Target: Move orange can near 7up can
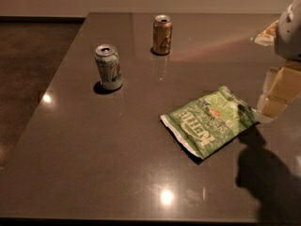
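The orange can [162, 35] stands upright near the back of the dark table [94, 149], bronze-gold with a silver top and a dark emblem. The 7up can [108, 67] stands upright to its left and closer to me, pale silver-green with a small red mark. My gripper [277, 95] is at the right edge of the view, above the table, well to the right of both cans. It holds nothing that I can see.
A green chip bag [210, 120] lies flat right of centre, just left of the gripper. The table's left edge runs diagonally, with dark floor [28, 55] beyond it. A pale object [267, 33] sits at the far right.
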Robot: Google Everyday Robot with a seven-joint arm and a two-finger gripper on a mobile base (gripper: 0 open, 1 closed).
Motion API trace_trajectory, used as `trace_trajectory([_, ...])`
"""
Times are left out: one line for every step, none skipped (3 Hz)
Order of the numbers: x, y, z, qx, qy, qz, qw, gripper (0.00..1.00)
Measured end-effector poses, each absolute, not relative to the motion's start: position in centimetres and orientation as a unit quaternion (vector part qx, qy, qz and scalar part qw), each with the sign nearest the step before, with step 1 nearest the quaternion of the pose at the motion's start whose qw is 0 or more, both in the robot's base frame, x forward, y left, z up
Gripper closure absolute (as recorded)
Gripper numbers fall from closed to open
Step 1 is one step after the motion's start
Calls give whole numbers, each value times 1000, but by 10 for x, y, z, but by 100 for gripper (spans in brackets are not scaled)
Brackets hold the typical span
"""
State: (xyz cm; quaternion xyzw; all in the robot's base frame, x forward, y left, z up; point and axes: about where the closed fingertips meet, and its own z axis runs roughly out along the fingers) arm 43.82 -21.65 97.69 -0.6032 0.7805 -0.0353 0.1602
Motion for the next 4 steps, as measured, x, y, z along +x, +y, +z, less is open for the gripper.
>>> trace_trajectory([438,-216,977,-603,781,-35,160,0])
trace_trajectory([450,-212,980,-590,791,-31,162,0])
trace_trajectory([481,-203,980,-563,807,-18,179,0])
trace_trajectory([518,-195,972,-537,821,-9,193,0])
